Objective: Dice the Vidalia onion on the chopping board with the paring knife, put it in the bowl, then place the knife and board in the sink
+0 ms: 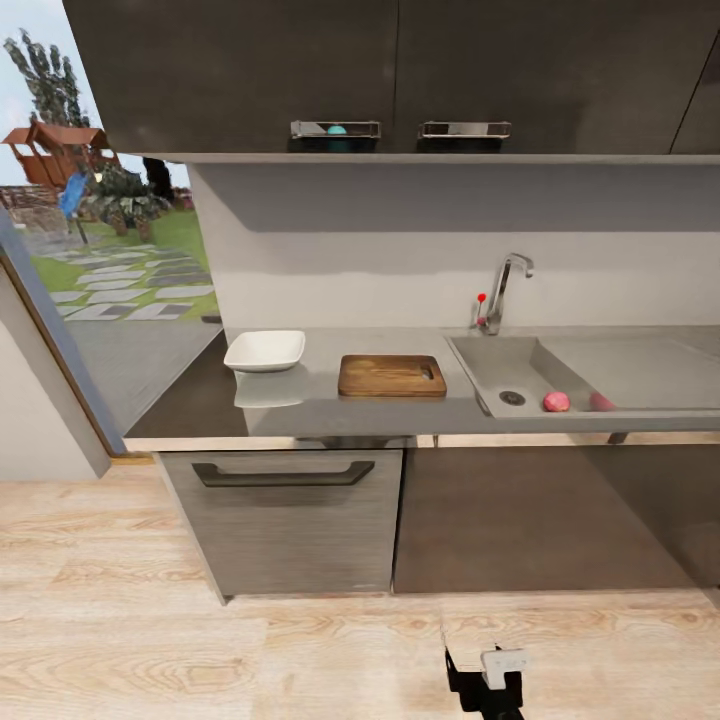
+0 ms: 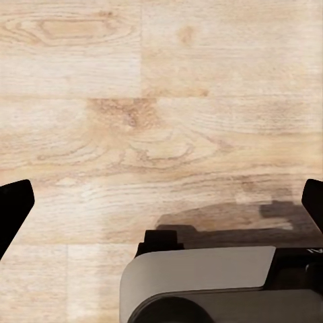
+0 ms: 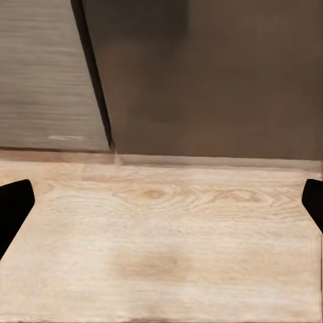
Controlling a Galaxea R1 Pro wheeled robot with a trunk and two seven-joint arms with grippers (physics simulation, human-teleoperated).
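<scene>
Near: bare wood floor [image 1: 150, 640], room to roll in | Grippers: left [image 2: 161, 202], right [image 3: 161, 202] spread wide, empty | Step: approach; grasp of onion [image 1: 556, 402] needed next | Onion: in sink [image 1: 490, 365] far right, against near wall; board [image 1: 391, 376], bowl [image 1: 265, 351] left on countertop [image 1: 330, 405]

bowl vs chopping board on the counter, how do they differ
The bowl is white and squarish with raised sides; the chopping board is brown wood, flat and longer. The bowl sits nearer the window end of the countertop, the board nearer the sink. Both are bare, rest on the countertop, and have rounded corners.
</scene>
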